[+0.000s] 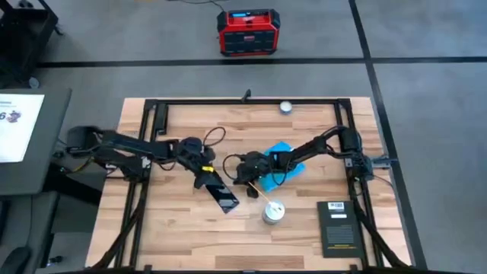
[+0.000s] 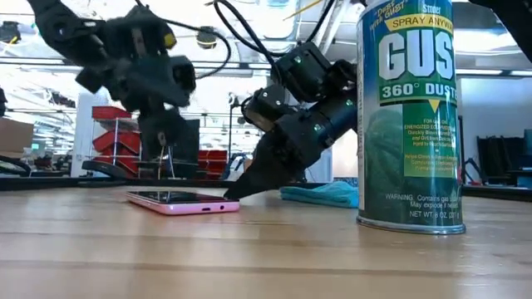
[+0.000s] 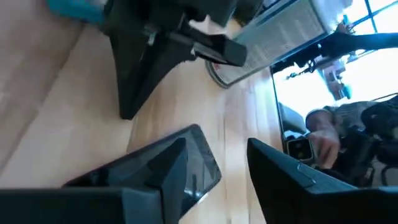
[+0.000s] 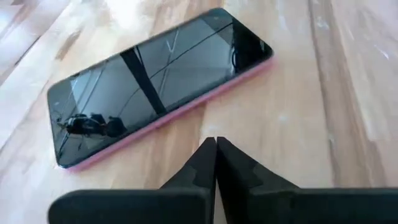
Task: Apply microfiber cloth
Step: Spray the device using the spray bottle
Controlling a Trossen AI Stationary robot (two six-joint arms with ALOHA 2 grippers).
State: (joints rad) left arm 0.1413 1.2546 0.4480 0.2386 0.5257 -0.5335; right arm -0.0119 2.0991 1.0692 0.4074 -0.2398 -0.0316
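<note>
Now right claw (image 4: 216,146) is pressed together beside the phone (image 4: 155,81); left claw (image 3: 214,177) spread above it.

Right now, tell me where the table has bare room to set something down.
Bare wood: the near-left corner below the phone, and the far strip around the small round object. Crowded: the middle, with both grippers, microfiber cloth and spray can; the booklet fills near-right.

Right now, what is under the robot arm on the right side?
The blue microfiber cloth lies flat on the table under the right arm. The arm covers its middle, so only its edges show. The right gripper, fingers shut, points down beside the phone.
</note>
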